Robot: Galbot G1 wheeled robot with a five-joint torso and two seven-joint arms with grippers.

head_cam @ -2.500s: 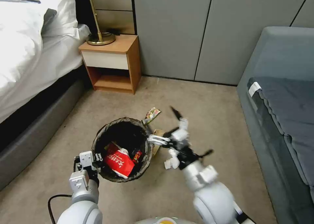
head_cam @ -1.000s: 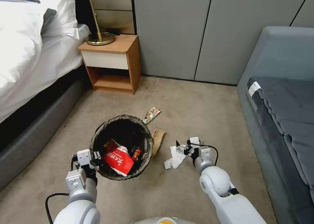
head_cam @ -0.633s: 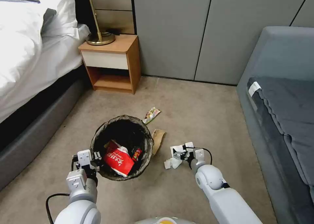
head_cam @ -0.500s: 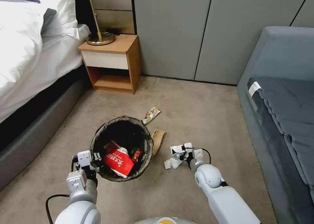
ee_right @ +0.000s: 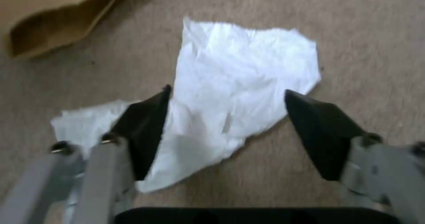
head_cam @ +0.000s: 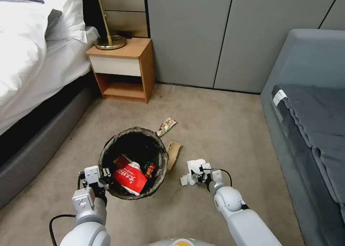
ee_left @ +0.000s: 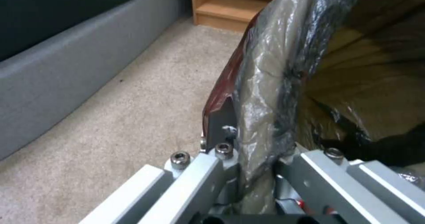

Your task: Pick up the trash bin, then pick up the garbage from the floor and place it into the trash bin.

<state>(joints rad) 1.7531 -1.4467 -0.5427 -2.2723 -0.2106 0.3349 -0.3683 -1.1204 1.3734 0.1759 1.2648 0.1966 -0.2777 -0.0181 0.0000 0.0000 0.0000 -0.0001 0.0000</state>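
The trash bin [head_cam: 107, 149], with a dark bag over its rim, hangs just above the carpet. My left gripper [head_cam: 104, 176] is shut on its near rim; the left wrist view shows the bag-covered wall [ee_left: 274, 68] clamped in the left gripper [ee_left: 257, 157]. A red-and-white carton [head_cam: 130, 177] lies inside. My right gripper [head_cam: 196, 174] is low over a white crumpled paper [head_cam: 196, 164] to the bin's right. In the right wrist view the right gripper [ee_right: 226, 94] is open, its black fingertips either side of the paper [ee_right: 239, 61].
A brown cardboard scrap [head_cam: 173, 153] lies beside the bin, and a colourful snack wrapper [head_cam: 166, 125] sits beyond it. A wooden nightstand [head_cam: 122, 68] and bed [head_cam: 36, 59] stand to the left, a grey sofa [head_cam: 309, 131] to the right, grey cabinet doors behind.
My right arm swung from beside the bin's rim down to the floor and settled over the white paper, creeping slightly nearer. The left gripper and the bin stayed put.
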